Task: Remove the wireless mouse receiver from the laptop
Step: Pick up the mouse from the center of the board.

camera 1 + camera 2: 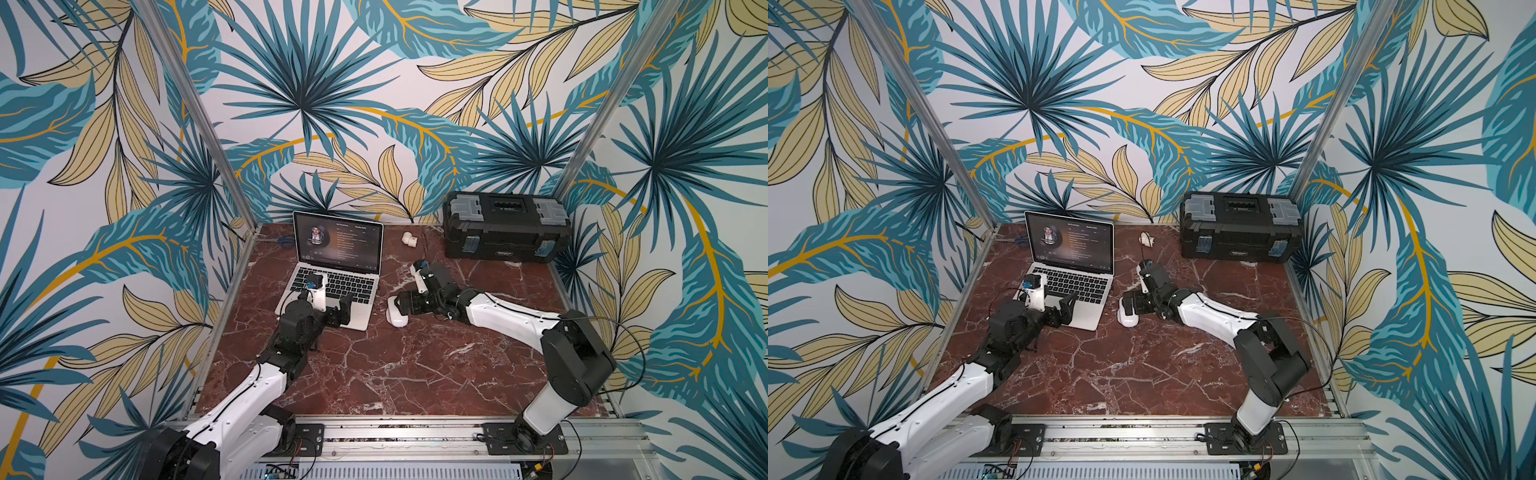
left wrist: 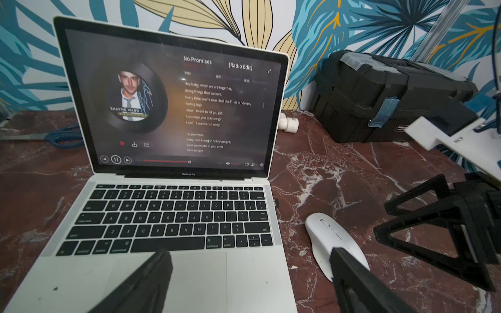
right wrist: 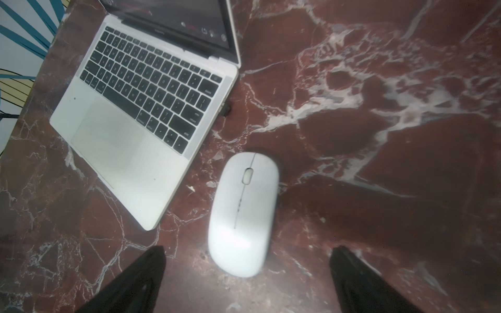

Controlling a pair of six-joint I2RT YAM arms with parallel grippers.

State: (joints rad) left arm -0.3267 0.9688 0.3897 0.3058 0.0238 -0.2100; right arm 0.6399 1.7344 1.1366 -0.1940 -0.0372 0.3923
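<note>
From the near rail the left arm stretches low and forward, its left tool (image 2: 250, 253) spread wide and empty above the near right palm rest of the slim silver-grey laptop (image 3: 116, 141), probably to steady it. The right arm bends in from the right, wrist tipped down, with the right tool (image 3: 249, 249) equally wide over the white oval plastic mouse (image 3: 244, 214) on the red-brown marble surface (image 1: 395, 374). Just beyond, the small black wireless mouse receiver (image 3: 226, 108) sits plugged into the laptop's right edge. Far right stands a black plastic toolbox (image 1: 505, 232).
</note>
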